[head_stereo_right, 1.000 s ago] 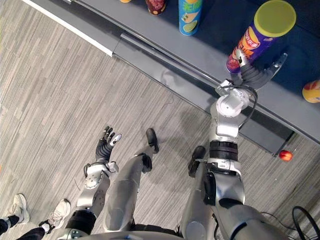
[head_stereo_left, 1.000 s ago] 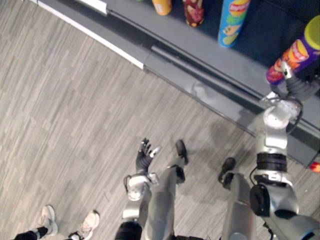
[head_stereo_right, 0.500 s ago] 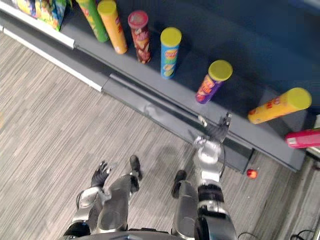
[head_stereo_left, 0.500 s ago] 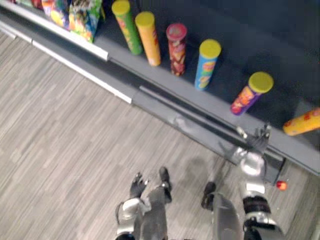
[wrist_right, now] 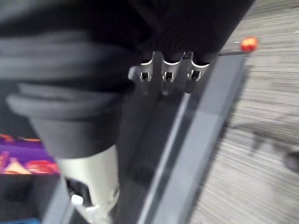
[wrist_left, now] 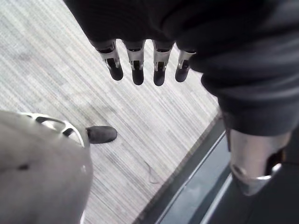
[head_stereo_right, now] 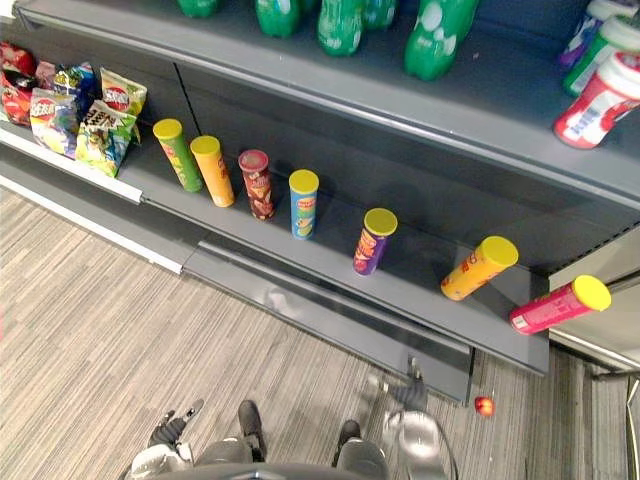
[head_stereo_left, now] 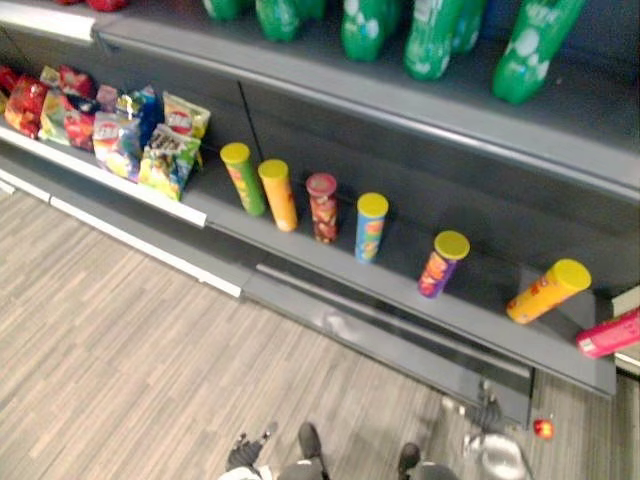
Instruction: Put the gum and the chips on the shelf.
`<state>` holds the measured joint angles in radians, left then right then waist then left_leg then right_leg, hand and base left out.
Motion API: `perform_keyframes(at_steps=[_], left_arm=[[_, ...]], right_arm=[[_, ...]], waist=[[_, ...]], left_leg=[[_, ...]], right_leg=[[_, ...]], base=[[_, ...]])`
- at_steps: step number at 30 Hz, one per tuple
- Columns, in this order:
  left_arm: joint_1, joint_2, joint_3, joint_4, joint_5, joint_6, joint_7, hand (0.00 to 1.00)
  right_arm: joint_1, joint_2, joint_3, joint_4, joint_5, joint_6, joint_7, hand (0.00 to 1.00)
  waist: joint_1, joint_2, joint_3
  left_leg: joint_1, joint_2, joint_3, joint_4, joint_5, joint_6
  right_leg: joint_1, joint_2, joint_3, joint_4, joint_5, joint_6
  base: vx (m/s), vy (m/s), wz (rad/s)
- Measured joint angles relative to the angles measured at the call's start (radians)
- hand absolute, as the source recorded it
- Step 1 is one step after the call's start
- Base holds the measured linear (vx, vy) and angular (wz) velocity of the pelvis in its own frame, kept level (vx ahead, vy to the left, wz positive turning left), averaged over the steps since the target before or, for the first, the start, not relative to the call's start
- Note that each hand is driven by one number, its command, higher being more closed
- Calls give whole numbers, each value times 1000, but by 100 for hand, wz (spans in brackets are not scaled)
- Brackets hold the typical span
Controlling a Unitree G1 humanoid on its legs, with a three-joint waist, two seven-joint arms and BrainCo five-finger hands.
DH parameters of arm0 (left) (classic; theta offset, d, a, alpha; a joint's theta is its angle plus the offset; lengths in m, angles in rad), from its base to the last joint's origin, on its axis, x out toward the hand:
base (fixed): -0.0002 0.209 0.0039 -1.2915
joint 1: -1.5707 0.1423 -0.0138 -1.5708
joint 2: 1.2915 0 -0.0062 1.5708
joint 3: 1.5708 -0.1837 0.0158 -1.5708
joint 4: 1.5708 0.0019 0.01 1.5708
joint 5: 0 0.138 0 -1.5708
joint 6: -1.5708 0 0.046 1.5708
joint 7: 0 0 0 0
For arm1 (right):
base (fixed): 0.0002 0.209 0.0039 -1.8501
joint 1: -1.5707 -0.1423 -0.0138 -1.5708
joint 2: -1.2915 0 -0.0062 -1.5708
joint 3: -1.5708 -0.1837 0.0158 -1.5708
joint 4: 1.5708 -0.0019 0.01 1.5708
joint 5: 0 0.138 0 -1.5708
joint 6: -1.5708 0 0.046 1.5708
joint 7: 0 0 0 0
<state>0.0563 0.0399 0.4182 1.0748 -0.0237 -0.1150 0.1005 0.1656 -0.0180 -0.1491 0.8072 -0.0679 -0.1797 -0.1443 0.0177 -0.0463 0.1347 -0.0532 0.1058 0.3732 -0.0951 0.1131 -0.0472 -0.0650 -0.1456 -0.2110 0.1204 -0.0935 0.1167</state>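
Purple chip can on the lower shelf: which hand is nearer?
Right. The right hand sits below the purple chip can, by the shelf base; the left hand is over the floor, well off to the left.

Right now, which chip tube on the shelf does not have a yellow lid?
The dark red tube, standing between the upright orange tube and the blue tube; its lid is pinkish red.

A: What is changing?
B: The right robot hand [head_stereo_left: 487,410] is coming away from the purple chips can [head_stereo_left: 443,263]. A second ago its fingers [wrist_right: 166,70] were at the can's base; now they are hanging straight, low before the shelf's [head_stereo_right: 335,252] front edge.
A: And the view?
B: The camera is tilting up, so the upper shelf [head_stereo_right: 500,110], its green bottles [head_stereo_right: 340,25] and the bags [head_stereo_right: 100,120] at the left end are coming in.
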Motion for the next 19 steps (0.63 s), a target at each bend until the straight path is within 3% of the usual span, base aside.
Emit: perform_keyframes(at_steps=[4,6,10,15,19], left_arm=[[15,-20,65,1,-27,9,-1,0],[24,-44,102,2,-69,9,1,0],[37,-76,111,1,-84,8,-2,0],[40,-82,106,0,-87,8,-13,0],[45,-82,97,0,-87,8,-21,0]], right_arm=[[-13,20,-81,127,10,1,-2,0],[-17,25,-107,167,52,4,-2,0],[-15,29,-159,195,127,25,0,0],[-21,36,-196,224,205,43,-5,0],[-29,36,-200,247,205,47,-7,0]], waist=[[-10,-5,-20],[-2,5,-35],[3,27,-63],[10,32,-72],[11,31,-85]], left_leg=[[33,5,15,-7,-5,-4],[59,7,31,-7,-17,-11],[81,11,46,-8,-23,-11],[92,12,51,-8,-25,-9],[94,8,51,-8,-32,-9]], right_leg=[[30,-3,11,-12,0,0],[48,-1,25,-14,-1,-1],[67,0,26,-16,-7,-7],[80,1,26,-26,-9,-4],[88,-1,25,-35,-9,-4]], base=[[10,20,-11],[-1,29,-18],[-1,15,-6],[11,5,-1],[48,9,1]])
